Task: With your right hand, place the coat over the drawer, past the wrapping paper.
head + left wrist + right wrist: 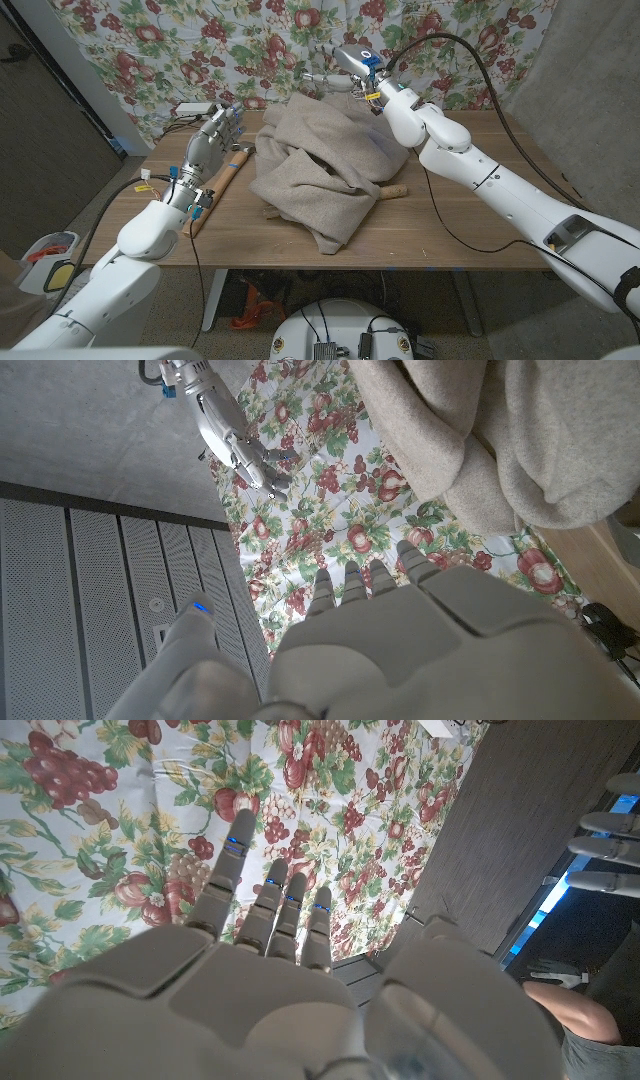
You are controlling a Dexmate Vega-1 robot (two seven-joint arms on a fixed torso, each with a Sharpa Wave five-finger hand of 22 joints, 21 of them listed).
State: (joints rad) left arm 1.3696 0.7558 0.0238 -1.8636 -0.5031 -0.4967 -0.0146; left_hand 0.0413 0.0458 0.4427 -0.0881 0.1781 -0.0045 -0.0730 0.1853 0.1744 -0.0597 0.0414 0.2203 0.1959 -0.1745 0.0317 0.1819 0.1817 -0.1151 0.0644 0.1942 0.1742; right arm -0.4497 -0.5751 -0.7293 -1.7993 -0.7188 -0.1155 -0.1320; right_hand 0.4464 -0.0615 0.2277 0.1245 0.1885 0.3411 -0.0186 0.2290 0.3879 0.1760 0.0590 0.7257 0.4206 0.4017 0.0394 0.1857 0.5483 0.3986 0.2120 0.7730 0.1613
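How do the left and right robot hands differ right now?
The right robot hand is raised beyond the coat, near the floral curtain, arm stretched across the table; the left robot hand is raised over the table's left part beside the hammer, arm drawn in. Both hold nothing, fingers extended.

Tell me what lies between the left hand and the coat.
Head view: a wooden-handled hammer lies on the table between the left hand and the coat.

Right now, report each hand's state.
Left hand: open, holding nothing.
Right hand: open, holding nothing, raised beyond the coat.
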